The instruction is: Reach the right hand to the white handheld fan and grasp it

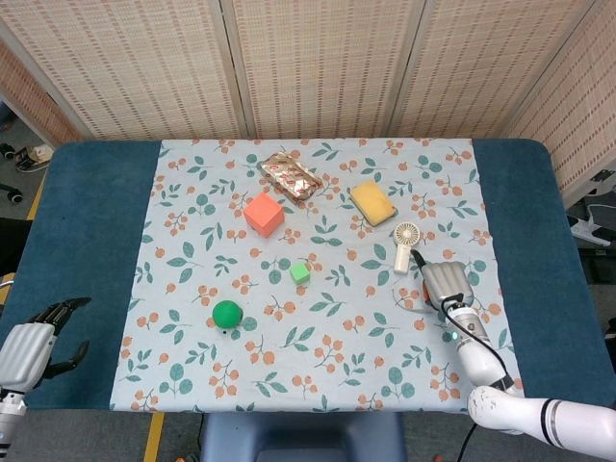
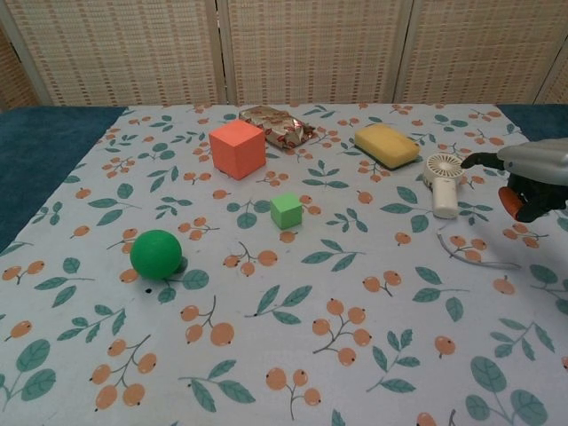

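The right hand (image 1: 445, 285) hovers low over the surface (image 1: 318, 327), fingers (image 2: 479, 159) partly spread and holding nothing. The fan (image 1: 405, 245) lies just beyond and slightly left of the fingertips, apart from them. Its long axis runs away from the robot, round grille head far, handle near. It looks like smooth white plastic. The left hand (image 1: 29, 346) is well apart, loosely curled and empty.

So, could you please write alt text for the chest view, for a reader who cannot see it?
The robot's right hand hovers at the right edge, just short of the white handheld fan lying on a floral tablecloth. Also on the cloth: yellow sponge, orange cube, small green cube, green ball.
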Robot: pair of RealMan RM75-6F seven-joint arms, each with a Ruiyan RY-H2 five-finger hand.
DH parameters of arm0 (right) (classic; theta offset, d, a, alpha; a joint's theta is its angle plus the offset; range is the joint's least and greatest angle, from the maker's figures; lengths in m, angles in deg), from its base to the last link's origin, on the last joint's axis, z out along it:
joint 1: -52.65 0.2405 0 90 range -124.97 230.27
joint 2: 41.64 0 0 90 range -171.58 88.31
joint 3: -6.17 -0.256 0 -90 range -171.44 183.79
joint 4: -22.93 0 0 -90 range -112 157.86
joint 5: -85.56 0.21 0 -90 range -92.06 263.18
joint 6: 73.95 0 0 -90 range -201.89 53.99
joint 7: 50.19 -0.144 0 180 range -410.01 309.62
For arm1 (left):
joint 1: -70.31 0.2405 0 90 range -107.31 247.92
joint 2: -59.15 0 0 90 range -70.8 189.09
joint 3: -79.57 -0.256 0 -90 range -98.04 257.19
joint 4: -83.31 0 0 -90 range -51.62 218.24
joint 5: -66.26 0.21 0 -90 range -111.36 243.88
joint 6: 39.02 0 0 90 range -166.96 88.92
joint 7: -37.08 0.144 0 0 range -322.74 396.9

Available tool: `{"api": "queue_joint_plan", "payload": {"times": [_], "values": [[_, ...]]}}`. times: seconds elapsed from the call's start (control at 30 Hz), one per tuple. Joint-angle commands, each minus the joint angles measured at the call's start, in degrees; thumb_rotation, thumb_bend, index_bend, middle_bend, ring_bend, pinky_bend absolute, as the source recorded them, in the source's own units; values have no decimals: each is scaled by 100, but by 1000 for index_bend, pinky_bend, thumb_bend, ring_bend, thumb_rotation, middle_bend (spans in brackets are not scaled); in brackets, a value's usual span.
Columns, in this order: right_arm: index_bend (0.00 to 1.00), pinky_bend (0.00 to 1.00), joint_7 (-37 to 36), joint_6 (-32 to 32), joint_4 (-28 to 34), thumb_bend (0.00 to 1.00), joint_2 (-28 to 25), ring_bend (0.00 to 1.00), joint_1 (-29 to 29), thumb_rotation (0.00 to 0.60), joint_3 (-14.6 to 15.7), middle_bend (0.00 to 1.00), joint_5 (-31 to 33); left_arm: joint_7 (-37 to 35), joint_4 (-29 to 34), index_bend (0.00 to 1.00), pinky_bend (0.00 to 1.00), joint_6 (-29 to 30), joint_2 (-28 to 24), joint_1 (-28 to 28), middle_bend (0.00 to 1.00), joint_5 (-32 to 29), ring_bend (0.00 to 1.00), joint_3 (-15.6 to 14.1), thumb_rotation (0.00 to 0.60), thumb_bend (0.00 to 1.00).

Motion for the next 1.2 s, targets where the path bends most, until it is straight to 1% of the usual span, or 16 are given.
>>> {"api": "queue_joint_plan", "payload": {"times": [0.03, 0.37, 0.73, 1.2], "values": [[0, 644, -80, -64, -148, 727, 76, 638, 69, 600, -21, 792, 84, -2, 1, 188, 386, 0, -4, 4, 213, -4, 225, -3, 600, 375], [0, 644, -219, -206, -600, 727, 280, 638, 233, 600, -14, 793, 256, 3, 17, 194, 387, 54, -10, 19, 218, 18, 229, 4, 600, 375], [0, 644, -321, -323, -824, 727, 387, 640, 304, 600, 97, 793, 312, 86, 64, 210, 387, 122, -19, 52, 227, 42, 236, -2, 600, 375], [0, 644, -269, -447, -1153, 727, 694, 640, 487, 600, 117, 793, 484, 77, 40, 214, 387, 50, -9, 13, 230, 5, 237, 19, 600, 375]]}}
